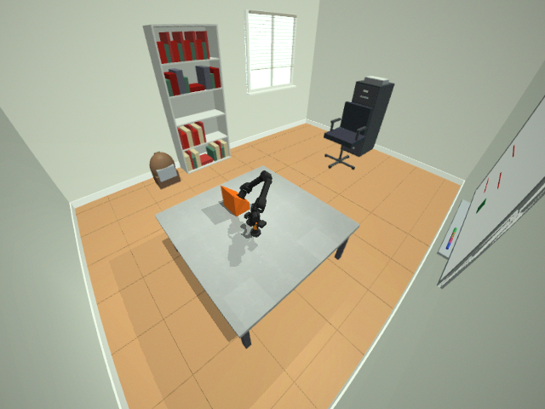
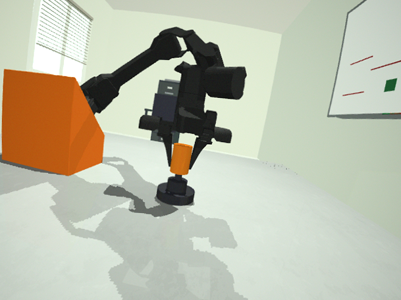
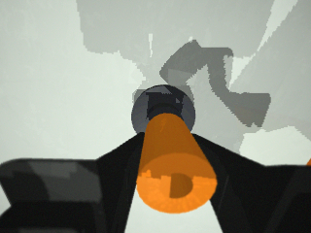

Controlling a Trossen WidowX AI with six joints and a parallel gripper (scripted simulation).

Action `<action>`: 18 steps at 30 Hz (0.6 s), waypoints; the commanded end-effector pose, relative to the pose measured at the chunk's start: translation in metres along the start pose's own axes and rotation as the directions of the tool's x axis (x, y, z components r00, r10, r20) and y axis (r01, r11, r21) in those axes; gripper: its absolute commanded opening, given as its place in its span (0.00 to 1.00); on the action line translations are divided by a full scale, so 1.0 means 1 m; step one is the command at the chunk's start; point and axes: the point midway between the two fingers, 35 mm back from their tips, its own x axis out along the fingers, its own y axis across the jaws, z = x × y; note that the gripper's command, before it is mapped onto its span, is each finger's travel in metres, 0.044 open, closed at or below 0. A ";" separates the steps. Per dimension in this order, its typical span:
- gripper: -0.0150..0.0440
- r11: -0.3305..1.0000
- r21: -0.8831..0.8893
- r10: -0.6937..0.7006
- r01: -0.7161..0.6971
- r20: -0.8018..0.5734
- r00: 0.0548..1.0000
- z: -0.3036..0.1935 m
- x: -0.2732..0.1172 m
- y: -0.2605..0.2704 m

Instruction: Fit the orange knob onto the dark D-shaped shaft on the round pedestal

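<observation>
The orange knob [image 2: 181, 156] [image 3: 170, 141] is held roughly upright over the round dark pedestal [image 2: 175, 196] [image 3: 140, 116] [image 1: 255, 233]. A short piece of the dark shaft [image 2: 178, 177] shows between the knob's underside and the pedestal's raised collar, so the knob is not down on the collar. Whether the shaft's tip is inside the hole is hidden. In the wrist view the knob's top shows a D-shaped hole [image 3: 182, 185] with its flat side to the left. My gripper [image 2: 180, 165] [image 3: 166, 137] is shut on the knob, one finger on each side.
A large orange block [image 2: 38, 122] [image 1: 234, 202] stands on the grey table [image 1: 281, 264] [image 2: 292, 253], beside the arm's lower part and to the left of the pedestal in the exterior view. The arm's shadows fall across the table around the pedestal.
</observation>
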 end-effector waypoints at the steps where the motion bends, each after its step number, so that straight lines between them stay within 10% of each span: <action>1: 0.25 1.000 0.006 0.001 -0.001 0.000 1.000 0.000 0.000 0.001; 18: 0.25 0.985 0.173 0.001 -0.001 0.000 1.000 0.001 -0.003 0.001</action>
